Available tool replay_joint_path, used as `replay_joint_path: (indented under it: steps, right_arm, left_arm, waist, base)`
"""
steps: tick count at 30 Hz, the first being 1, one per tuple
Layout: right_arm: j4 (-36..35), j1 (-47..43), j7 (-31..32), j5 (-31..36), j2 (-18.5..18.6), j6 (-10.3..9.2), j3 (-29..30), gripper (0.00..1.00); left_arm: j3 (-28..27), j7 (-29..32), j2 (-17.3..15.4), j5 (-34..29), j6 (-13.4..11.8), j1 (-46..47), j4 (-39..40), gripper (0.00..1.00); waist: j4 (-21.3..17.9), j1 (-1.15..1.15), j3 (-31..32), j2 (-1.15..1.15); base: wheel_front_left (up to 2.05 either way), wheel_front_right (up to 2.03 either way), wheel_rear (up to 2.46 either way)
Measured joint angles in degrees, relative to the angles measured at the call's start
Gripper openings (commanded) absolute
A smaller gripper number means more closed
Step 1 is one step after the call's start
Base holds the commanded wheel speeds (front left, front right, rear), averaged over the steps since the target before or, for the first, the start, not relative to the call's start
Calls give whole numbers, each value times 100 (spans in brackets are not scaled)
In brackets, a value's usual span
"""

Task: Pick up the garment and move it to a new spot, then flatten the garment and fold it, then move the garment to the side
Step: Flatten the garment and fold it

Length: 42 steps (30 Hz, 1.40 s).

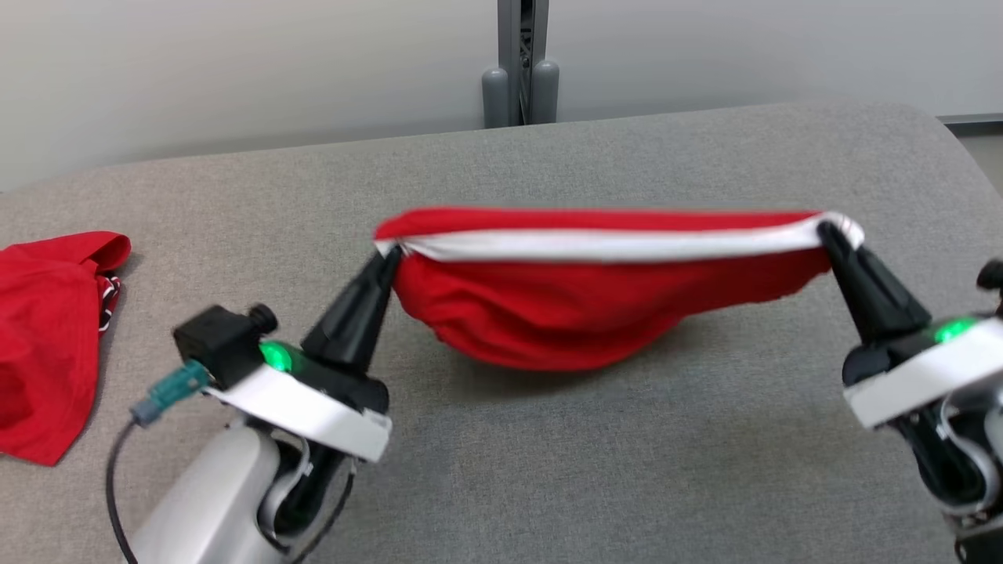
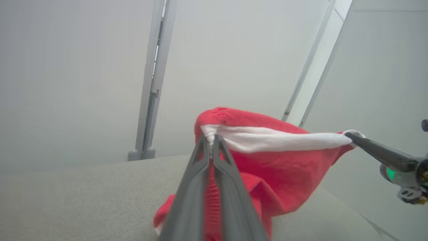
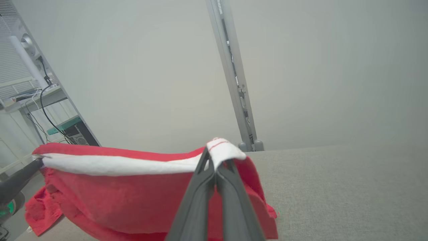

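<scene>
Nearest the head camera was the left arm's pale forearm (image 1: 211, 486), with a dark cable (image 1: 114, 470) curving beside it and a green light (image 1: 274, 356) glowing at the wrist. From there the left claw (image 1: 389, 258) reached up and away, its two dark fingers pressed together on one end of the garment (image 1: 580, 313). The right claw (image 1: 823, 231) was likewise pinched tight on the other end.

The garment was red with a white band (image 1: 611, 245) along its upper edge. Each claw held a corner of that band, which ran nearly taut from one to the other. In the right wrist view a little of the band folded over that claw's fingertips. Below the band the red cloth sagged in a loose, rumpled pouch midway between the claws, above the grey cloth-covered table (image 1: 627, 454), with a soft shadow under it. Whether its lowest fold touched the table could not be told.

Well out to the left of the left claw, a second red cloth (image 1: 47, 337) lay crumpled on the table, apart from the held garment. Beyond both claws, past the table's far edge and between them, stood a grey metal post (image 1: 521, 63) against a plain pale wall (image 1: 235, 63).
</scene>
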<state>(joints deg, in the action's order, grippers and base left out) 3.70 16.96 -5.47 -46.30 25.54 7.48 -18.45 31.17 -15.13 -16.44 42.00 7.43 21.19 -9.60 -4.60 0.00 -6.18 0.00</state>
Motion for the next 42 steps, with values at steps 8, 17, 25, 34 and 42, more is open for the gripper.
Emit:
replay_joint_path:
  steps: [8,17,25,34,42]
  right_arm:
    - [53,1468,713,-601,18,0,-194,0]
    - [822,3321,936,-490,-203,0,-676,0]
    - [1824,4134,681,-211,-309,1,-956,0]
    - [2195,4463,602,-366,-367,1,-1184,0]
    - [2865,5525,456,-471,-590,1,-1016,0]
  left_arm:
    - [-649,397,261,722,-186,924,-427,0]
    - [-777,1255,231,788,-636,2291,-737,0]
    - [-933,1268,271,678,-1011,2926,-1209,0]
    - [-865,1521,246,682,-1102,3131,-1435,0]
    - [-634,1898,242,388,-1104,4258,-1897,0]
  waist:
    - [24,0,164,0]
    - [85,0,328,0]
    - [170,0,459,0]
    - [190,0,145,0]
    - [187,0,-709,0]
  base:
    - [0,0,0]
    - [0,0,0]
    - [0,0,0]
    - [0,0,0]
    - [0,0,0]
